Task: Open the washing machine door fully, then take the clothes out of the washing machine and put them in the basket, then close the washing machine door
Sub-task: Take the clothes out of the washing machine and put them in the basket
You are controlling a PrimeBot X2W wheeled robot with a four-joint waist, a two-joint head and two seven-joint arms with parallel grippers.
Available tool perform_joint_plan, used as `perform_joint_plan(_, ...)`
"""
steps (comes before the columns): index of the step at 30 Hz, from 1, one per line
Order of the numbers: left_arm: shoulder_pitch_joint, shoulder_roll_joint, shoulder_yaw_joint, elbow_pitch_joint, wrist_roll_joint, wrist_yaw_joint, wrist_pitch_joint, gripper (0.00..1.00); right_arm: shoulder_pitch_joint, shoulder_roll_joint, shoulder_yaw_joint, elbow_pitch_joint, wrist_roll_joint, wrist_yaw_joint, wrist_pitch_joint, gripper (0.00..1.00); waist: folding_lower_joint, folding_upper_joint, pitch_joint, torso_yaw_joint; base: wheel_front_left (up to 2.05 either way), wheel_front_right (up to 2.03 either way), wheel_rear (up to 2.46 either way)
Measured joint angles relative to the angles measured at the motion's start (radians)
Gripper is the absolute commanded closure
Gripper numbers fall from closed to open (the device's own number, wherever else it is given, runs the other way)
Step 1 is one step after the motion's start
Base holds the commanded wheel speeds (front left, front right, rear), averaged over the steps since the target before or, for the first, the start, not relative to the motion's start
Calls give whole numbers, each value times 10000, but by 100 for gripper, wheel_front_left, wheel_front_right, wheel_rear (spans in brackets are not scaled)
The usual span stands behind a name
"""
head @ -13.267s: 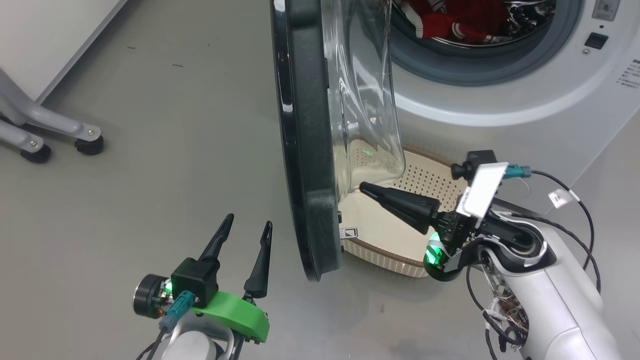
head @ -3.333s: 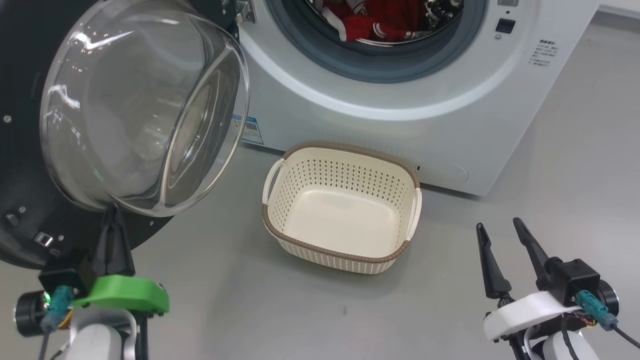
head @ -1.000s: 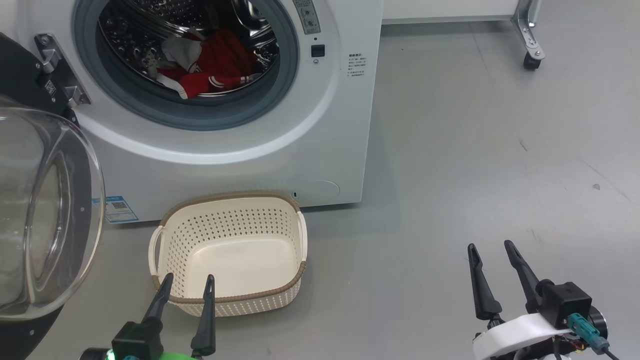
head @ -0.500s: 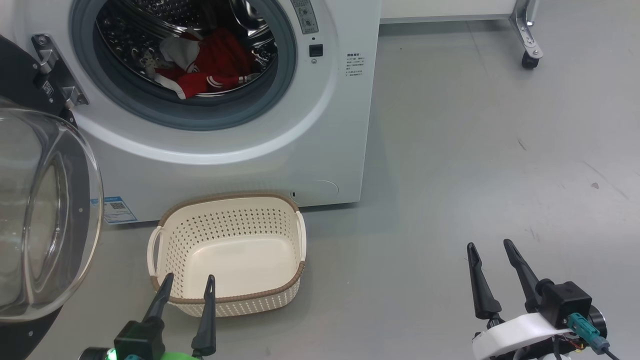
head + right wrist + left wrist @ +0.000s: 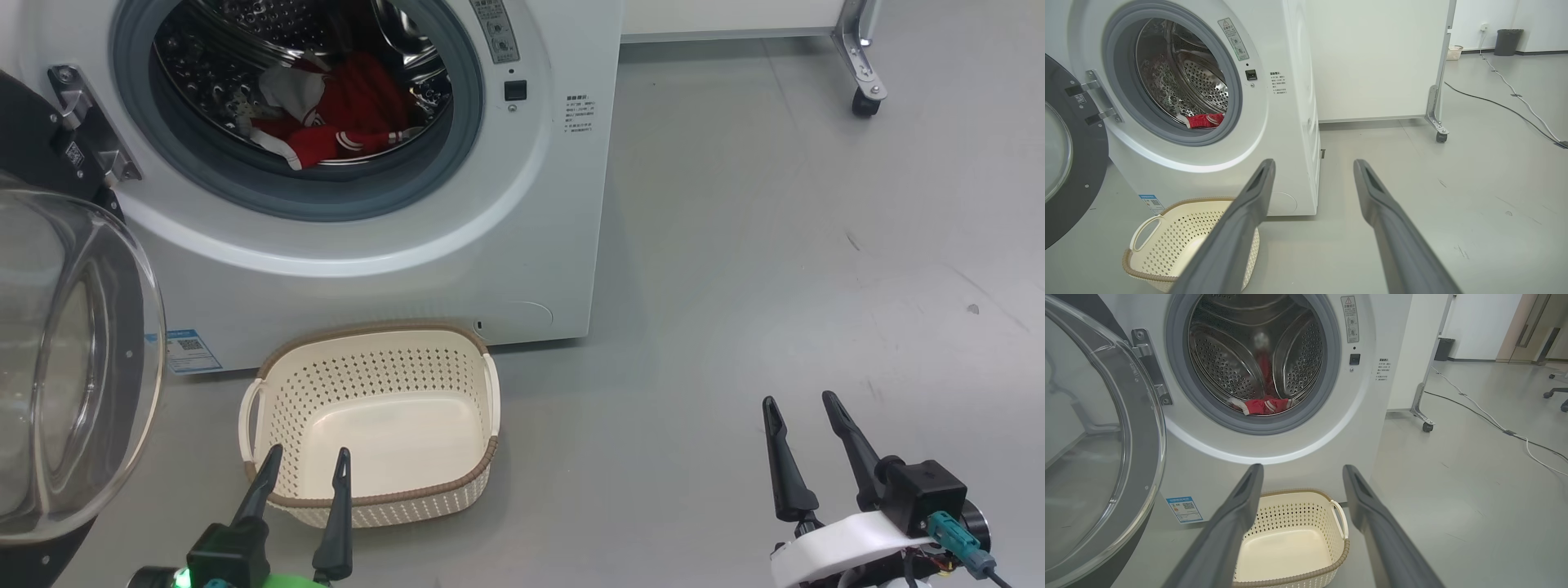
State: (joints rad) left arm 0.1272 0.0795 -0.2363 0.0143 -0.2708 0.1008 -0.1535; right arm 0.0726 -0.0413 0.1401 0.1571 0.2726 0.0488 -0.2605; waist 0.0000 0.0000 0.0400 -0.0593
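The white washing machine stands with its round door swung wide open to the left, glass bowl facing me. Red clothes with white trim lie low in the steel drum. Below the opening, the empty cream basket rests on the floor. My left gripper is open, its tips over the basket's near rim. Off to the right, my right gripper hangs open above bare floor, far from the washer. Neither holds anything.
A white panel on a wheeled metal leg stands behind the washer on the right. Cables run across the grey floor further right. A dark bin sits by the far wall.
The head view has shifted a lot, so washer and basket sit lower and leftward in it. My left gripper stays open; my right, closed at the washer door before, is now open off to the right.
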Motion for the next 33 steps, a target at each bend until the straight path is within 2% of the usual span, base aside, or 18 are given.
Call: perform_joint_plan(33,0,-31,-23,-226,13,29,-33,0,4,2,73,10,173,-77,0,0,0,0,-43,5,100,-100,0)
